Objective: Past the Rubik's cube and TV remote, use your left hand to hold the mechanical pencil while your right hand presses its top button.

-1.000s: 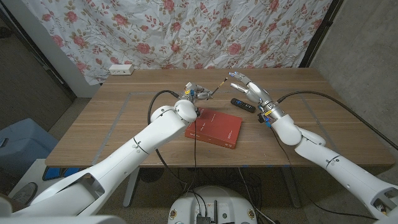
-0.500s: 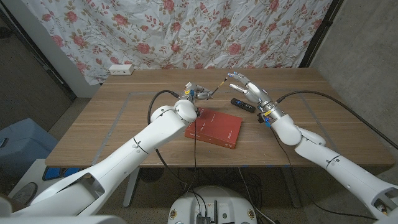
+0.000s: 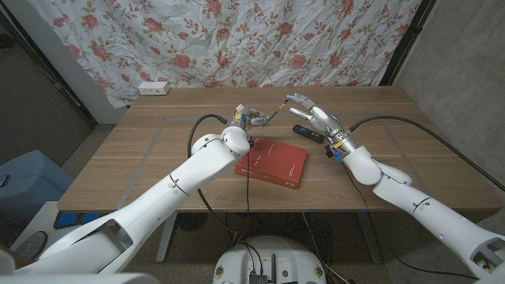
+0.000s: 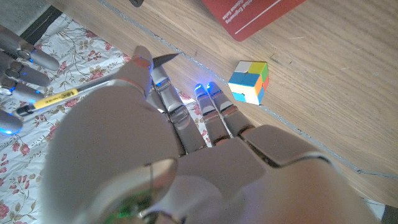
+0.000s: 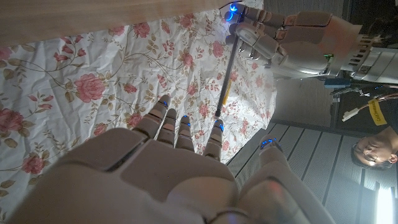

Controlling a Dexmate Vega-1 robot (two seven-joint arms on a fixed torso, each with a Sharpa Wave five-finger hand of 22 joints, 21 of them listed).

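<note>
Fingers of the left hand pinch the mechanical pencil low on its barrel, holding it off the counter at a slant, its top end pointing toward two o'clock in the head view. From the left wrist camera, the yellow-banded barrel runs out from behind the thumb toward the other hand's fingertips. The right hand hovers just beside that top end with fingers spread and holding nothing, fingertips near the pencil's cap; whether any of them touches it cannot be told. In the right wrist view the pencil stands between the right fingertips and the left hand gripping it.

Left of the wrist of the right hand, the TV remote lies on the counter, at about four o'clock from the pencil. The Rubik's cube sits on the wood beneath the left hand, near a red book lying at six o'clock from the pencil.

The hold looks settled, so the step in hand appears to be the press. The next move calls for one right fingertip to line up with the cap and push along the barrel's axis while the left grip stays firm, lest the pencil pivot or slip.
</note>
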